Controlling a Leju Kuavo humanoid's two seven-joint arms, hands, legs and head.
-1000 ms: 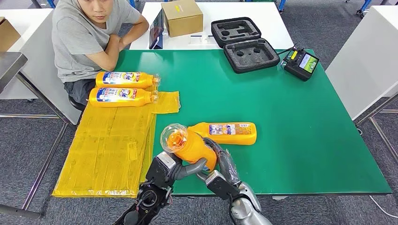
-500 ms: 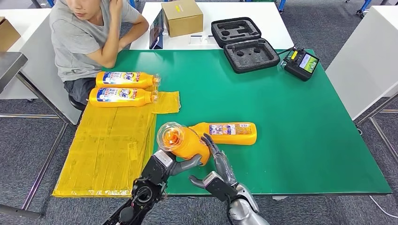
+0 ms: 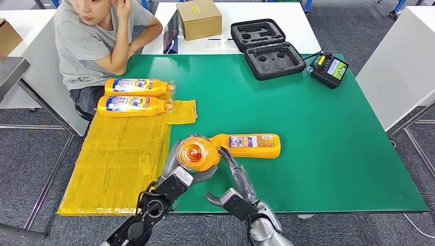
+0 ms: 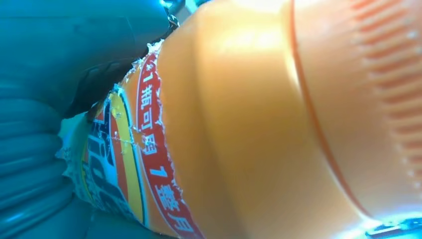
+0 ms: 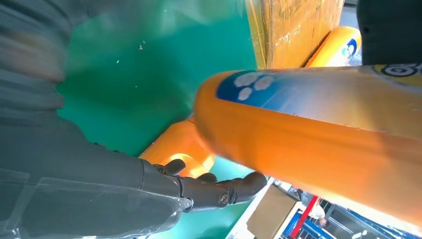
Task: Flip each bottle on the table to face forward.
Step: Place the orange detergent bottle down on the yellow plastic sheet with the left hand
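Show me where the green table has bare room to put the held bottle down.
Widest bare green lies right of the lying bottle, below the remote. Another patch sits between the two bottles and the black case. Crowded around the left hand, held bottle and right hand.

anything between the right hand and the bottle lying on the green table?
Head view: nothing. The right hand's fingertip reaches the edge of the lying bottle; the left hand's held bottle is beside it.

held bottle (image 3: 196, 154) body hidden behind its cap, person (image 3: 97, 36) cut off at top edge
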